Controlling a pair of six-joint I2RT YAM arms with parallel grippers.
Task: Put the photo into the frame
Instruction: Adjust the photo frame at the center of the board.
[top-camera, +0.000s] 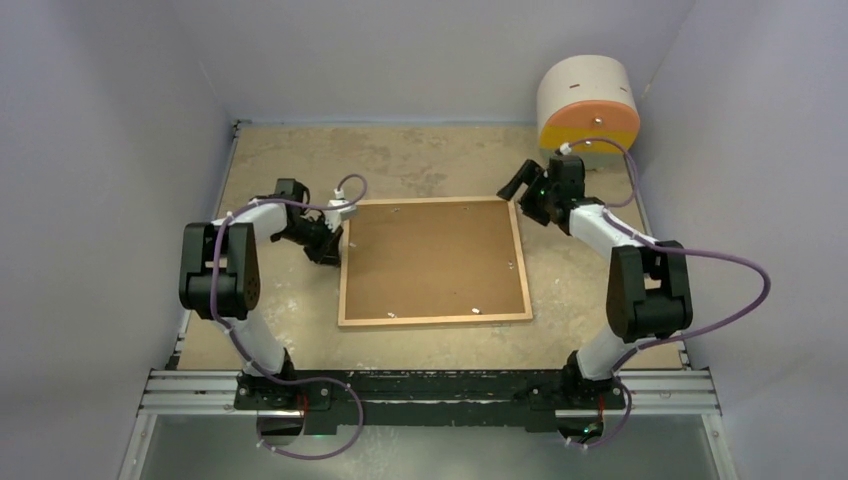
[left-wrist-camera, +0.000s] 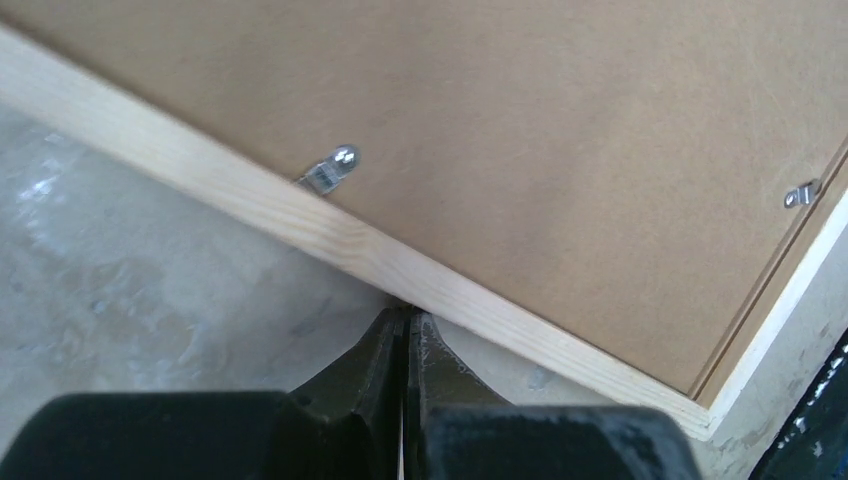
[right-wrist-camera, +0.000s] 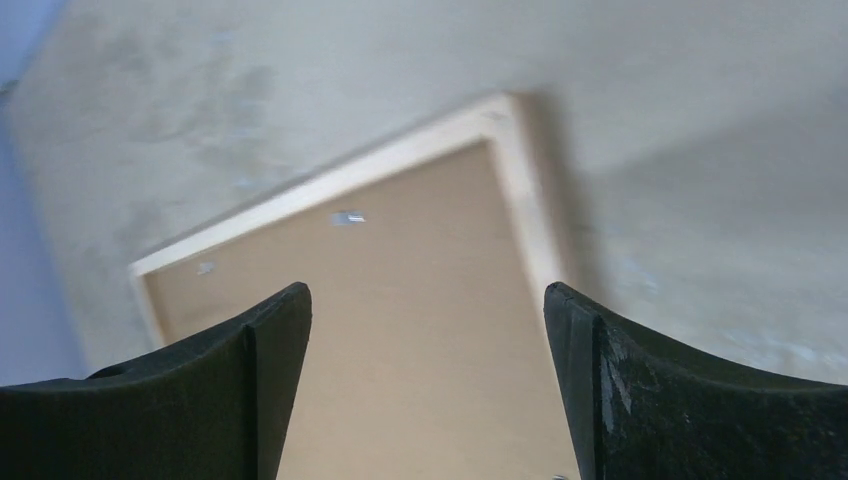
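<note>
Top external: the frame (top-camera: 435, 319) lies flat on the table (top-camera: 420, 160), backing panel (top-camera: 430, 255) up, photo unseen. Left jaws sit beside its left rail, right jaws near its far right corner.
Left wrist: jaws together, tips at that rail.
Right wrist: jaws wide apart, empty, the corner ahead.

**Frame** (top-camera: 435, 320): pale bare-looking wood, matt, with fine grain lines along the moulding.
**Backing panel** (top-camera: 430, 255): brown fibreboard, smooth and dull, faintly speckled.
**Clips** (left-wrist-camera: 330, 170): small tabs of bright, shiny metal.
**Table** (top-camera: 420, 160): beige surface, matt, mottled and stained, rough-looking with pale scuffs.
**Left gripper** (left-wrist-camera: 405, 318) and **right gripper** (right-wrist-camera: 427, 300): black hard plastic, mostly matt, with light grey scratches along the finger edges.
**Cables** (top-camera: 712, 253): purple sheath, smooth, slight sheen.
**Rail** (top-camera: 180, 390): grey metal, satin finish.
**Drawer cabinet** (top-camera: 588, 100): cream rounded top and orange-and-yellow front, both matt.
**Walls** (top-camera: 100, 150): plain, pale and matt.
</note>
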